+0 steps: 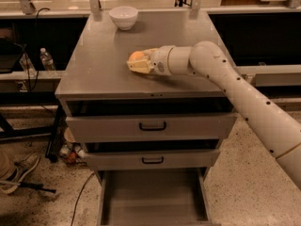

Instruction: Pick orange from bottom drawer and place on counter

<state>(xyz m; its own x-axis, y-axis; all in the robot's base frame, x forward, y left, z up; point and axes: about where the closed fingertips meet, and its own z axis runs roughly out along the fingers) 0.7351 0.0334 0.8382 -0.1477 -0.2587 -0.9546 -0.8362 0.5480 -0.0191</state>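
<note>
Two-finger gripper low over the broad flat grey metal counter, yellowish fingers opening around the small round orange, deep grey bottom drawer open below; best to release gently so it cannot roll.

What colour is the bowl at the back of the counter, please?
White bowl, clearest in the camera view; the gripper is releasing the orange onto the counter.

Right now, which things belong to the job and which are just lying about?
Job: orange, end effector releasing it onto the counter, open bottom drawer.
Lying about: bowl, bottles, shoe.
</note>
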